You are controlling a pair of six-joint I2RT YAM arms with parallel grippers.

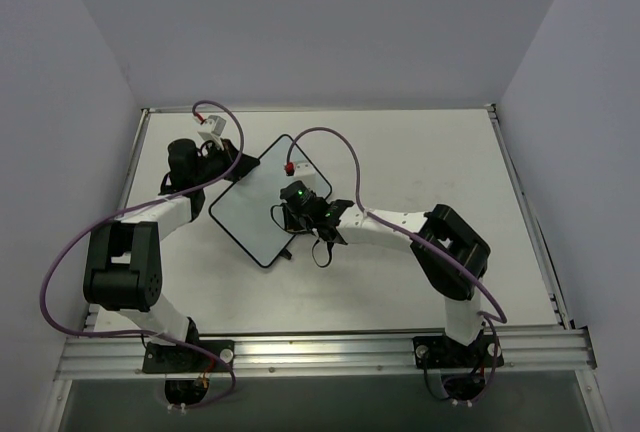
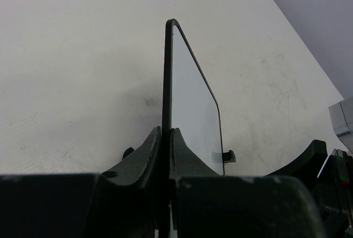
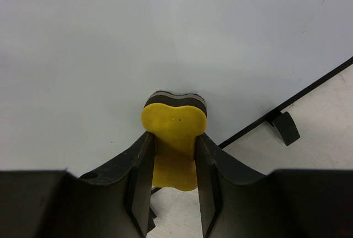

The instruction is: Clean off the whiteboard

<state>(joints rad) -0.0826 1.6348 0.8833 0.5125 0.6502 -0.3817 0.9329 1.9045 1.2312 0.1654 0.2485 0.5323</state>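
Yellow eraser [image 3: 174, 118], clamped in right end effector [image 3: 174, 139], pressing seemingly stiff, light whiteboard [image 1: 255, 217]; left end effector [image 2: 166, 136] pinching its edge.

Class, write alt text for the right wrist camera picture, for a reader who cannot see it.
The right gripper clamps a yellow eraser, whose dark felt end appears pressed against the whiteboard. The board surface in view shows no marks; its thin black frame and one small black foot run along the lower right, with the table beyond.
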